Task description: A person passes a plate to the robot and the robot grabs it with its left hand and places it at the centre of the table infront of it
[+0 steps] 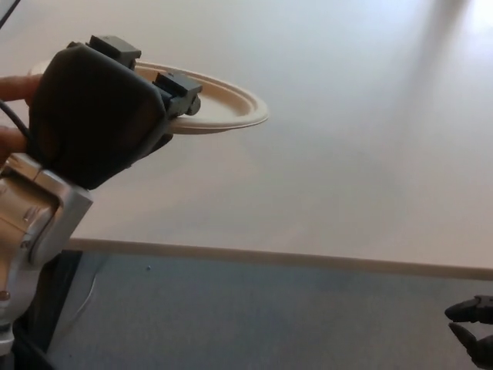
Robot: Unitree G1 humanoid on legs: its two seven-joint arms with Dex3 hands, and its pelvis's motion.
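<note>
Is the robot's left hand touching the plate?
Touching. In the head view the left hand is closed on the plate, two fingers over the near rim and the thumb underneath.

Left hand [96,116] gripping the near rim of a tan plate [231,104], holding it above the pale table [347,154]; a person's fingers [15,86] touching the left edge. Right hand [471,327] showing at lower right.

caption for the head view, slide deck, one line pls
Left hand grips the plate above the table, a person's fingers at its left edge.
</note>
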